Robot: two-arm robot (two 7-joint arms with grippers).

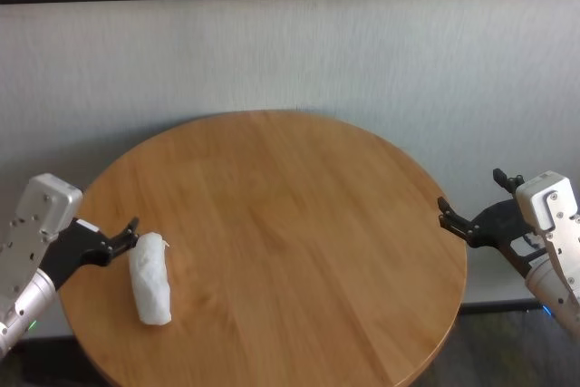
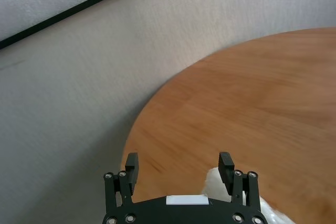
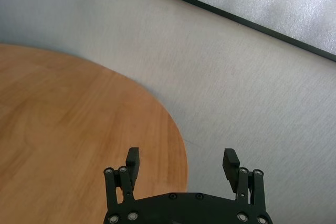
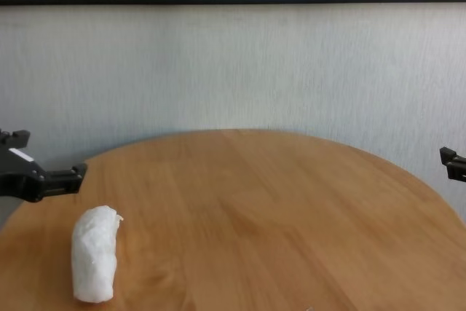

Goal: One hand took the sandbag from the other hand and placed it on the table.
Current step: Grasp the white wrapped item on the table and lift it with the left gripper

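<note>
Head view shows the sandbag (image 1: 150, 278) lying flat on the desk (image 1: 290, 224), at its near left, with nothing holding it. Its long axis runs near to far, tilted only slightly, and the crinkled end points far, toward my left claw (image 1: 122, 237). That claw is released, fingers spread, hanging just beside the bag's far end; I cannot tell whether a fingertip touches it. My right claw (image 1: 471, 215) is also spread wide and empty, parked well apart at the desk's right edge, off past the rim.

Judging by this, either the bag is already down or nothing has begun; I cannot tell which. What could go wrong: the bag sits near the left rim, so a careless sweep of my left claw could nudge it off the desk. It looks soft and lumpy, so a pinch taken at the crinkled tip might slip or let the bag sag.
</note>
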